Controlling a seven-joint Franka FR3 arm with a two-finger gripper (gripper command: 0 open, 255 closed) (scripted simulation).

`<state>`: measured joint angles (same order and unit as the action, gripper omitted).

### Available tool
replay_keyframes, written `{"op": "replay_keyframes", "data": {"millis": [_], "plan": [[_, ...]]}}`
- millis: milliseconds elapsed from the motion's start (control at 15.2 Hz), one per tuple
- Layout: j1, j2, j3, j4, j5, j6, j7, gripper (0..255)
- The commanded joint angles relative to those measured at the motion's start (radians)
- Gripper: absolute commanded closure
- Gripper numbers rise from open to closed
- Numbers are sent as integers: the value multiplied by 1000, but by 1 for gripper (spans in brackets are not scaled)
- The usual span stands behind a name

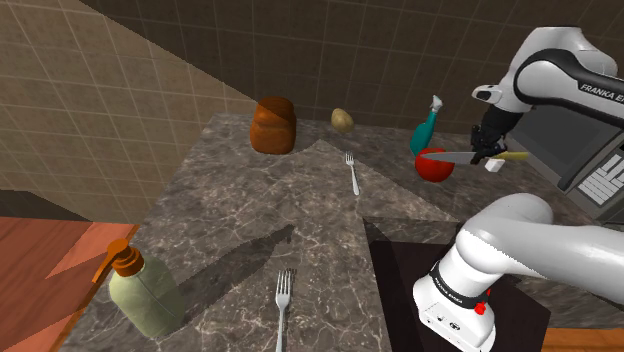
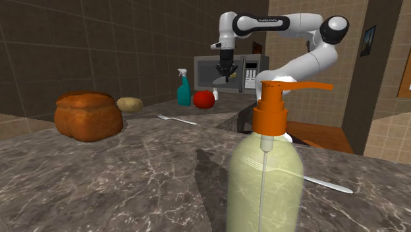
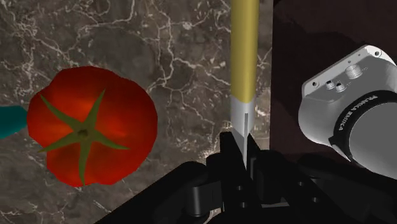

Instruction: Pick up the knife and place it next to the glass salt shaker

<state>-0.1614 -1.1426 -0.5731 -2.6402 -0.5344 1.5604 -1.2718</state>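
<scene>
A knife with a yellow handle and a silver blade hangs level in the air, above the marble counter. My gripper is shut on the blade just below the handle. In the shoulder view the gripper holds the knife over the counter's far right part, its blade reaching across a red tomato. The tomato lies on the counter beside and below the gripper. In the second exterior view the gripper hangs above and to the right of the tomato.
A teal spray bottle stands behind the tomato. A bread loaf and a potato sit at the back. Two forks lie on the counter. A soap dispenser stands at the front left, a microwave behind the arm.
</scene>
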Motion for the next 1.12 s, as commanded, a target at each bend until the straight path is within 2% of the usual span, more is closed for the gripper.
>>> {"op": "replay_keyframes", "data": {"millis": [0,528,1056], "plan": [[-23,-5,-51,22,-48,-11,-57,255],[-58,20,-234,158,-197,-32,-255,255],[-15,81,-419,356,-308,-31,-439,255]]}}
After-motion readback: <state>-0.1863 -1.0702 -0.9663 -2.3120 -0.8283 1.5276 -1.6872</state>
